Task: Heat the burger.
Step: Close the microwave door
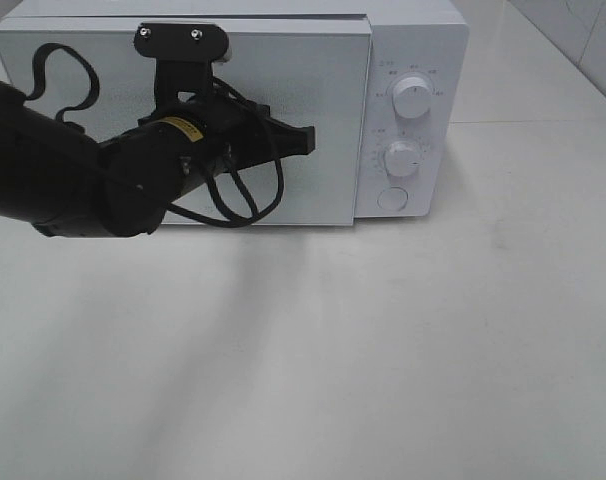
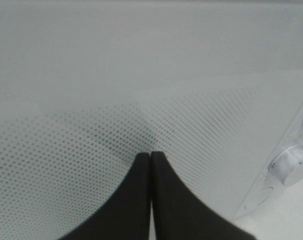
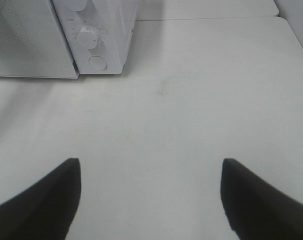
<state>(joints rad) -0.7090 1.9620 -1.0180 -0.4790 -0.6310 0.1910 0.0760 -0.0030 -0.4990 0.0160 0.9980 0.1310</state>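
The burger shows in no view, so its place and long axis cannot be told. The left gripper (image 2: 150, 154), jaws pressed together, points at the dotted door of the white microwave (image 1: 313, 60); contact is unclear. The right gripper (image 3: 150, 162) hangs spread wide, holding nothing, over the white table (image 3: 191, 115).

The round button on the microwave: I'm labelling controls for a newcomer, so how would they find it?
Start at the white microwave. On the control panel right of its door, two knobs are stacked; the button sits lowest. It is a flat disc, not a raised dial.
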